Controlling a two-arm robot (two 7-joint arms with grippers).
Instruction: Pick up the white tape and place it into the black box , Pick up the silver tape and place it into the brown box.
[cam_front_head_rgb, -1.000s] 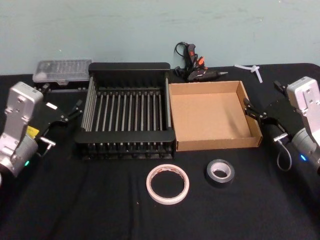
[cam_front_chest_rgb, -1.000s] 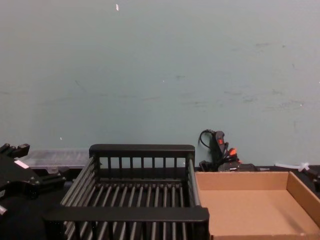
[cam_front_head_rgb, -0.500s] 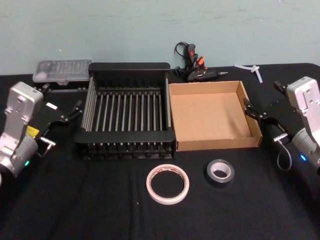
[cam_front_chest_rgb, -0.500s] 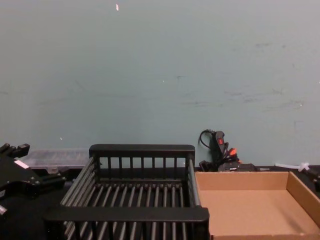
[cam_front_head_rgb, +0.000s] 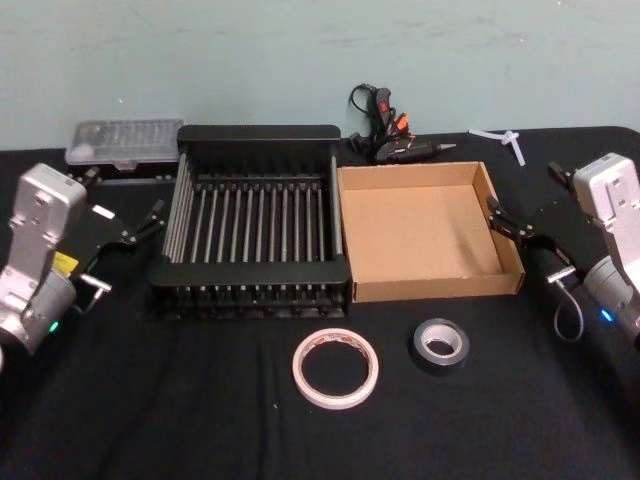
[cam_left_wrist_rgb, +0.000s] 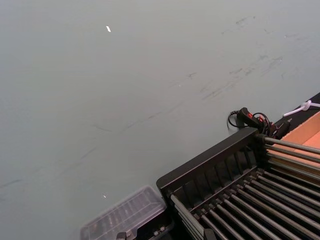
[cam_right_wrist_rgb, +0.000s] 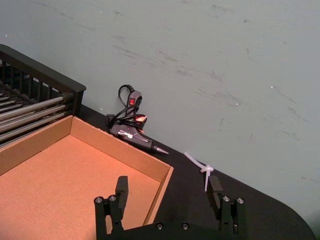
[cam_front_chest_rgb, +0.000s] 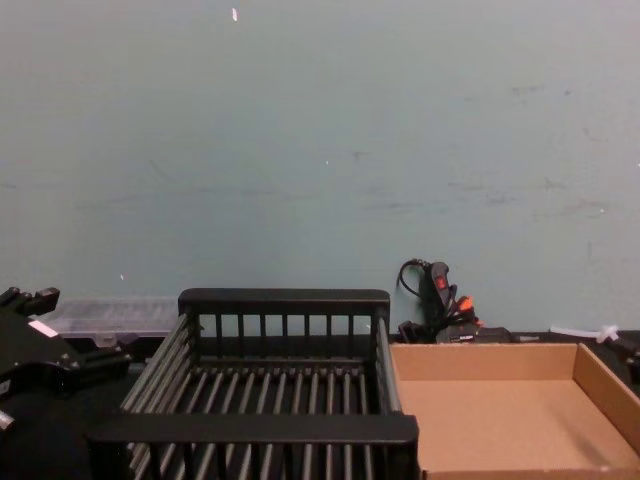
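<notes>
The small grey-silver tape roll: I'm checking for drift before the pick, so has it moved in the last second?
No. The small grey-silver tape roll sits in the same spot just below the tan cardboard box's front wall.

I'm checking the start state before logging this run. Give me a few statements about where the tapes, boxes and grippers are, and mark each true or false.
1. The white tape lies on the table in front of the black box. True.
2. The silver tape is inside the brown box. False: it lies on the table in front of that box.
3. The black box stands to the left of the brown box, side by side. True.
4. The right gripper holds the silver tape. False: it is open and holds nothing, beside the brown box.
5. The left gripper is over the white tape. False: it is beside the black box's left wall.
</notes>
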